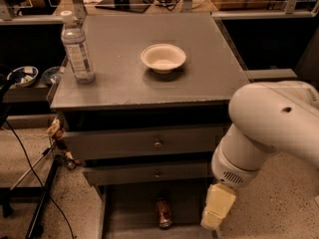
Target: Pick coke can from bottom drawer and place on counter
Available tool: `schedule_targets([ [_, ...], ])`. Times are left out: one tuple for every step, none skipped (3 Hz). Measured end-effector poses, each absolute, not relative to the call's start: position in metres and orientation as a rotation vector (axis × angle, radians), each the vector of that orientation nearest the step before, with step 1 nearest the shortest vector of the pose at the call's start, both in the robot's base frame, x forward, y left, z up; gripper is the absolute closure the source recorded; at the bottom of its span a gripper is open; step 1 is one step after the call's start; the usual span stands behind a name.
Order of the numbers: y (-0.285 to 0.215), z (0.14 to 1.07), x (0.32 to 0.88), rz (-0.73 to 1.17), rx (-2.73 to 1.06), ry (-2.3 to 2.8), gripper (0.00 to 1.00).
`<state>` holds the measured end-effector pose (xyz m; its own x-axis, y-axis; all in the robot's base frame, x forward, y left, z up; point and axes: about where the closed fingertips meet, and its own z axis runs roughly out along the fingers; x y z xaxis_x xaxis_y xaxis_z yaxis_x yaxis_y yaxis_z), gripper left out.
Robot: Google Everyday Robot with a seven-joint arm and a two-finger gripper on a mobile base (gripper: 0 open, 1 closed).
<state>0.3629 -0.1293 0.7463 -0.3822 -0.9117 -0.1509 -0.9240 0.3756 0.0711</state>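
Note:
The coke can (163, 212) is a small red can lying in the open bottom drawer (122, 210), near its middle and just under the drawer above. My white arm comes in from the right. Its cream-coloured gripper (217, 214) hangs low over the drawer's right side, about a can's length to the right of the can and apart from it; its tip runs down to the bottom edge of the view. The grey counter (124, 78) forms the cabinet top above.
A clear water bottle (77, 49) stands at the counter's left edge and a white bowl (163, 58) near its middle. Two knobbed drawers (157, 144) sit shut above the bottom one. Cables and a stand lie on the floor at left.

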Motion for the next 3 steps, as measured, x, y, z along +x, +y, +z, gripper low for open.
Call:
schedule_targets([
  [-0.121,0.72,0.367,0.271,-1.57,2.625,0.0],
  [-0.113,0.698,0.371,0.311,-1.461,2.7,0.0],
  [-0.113,0.698,0.371,0.311,-1.461,2.7,0.0],
])
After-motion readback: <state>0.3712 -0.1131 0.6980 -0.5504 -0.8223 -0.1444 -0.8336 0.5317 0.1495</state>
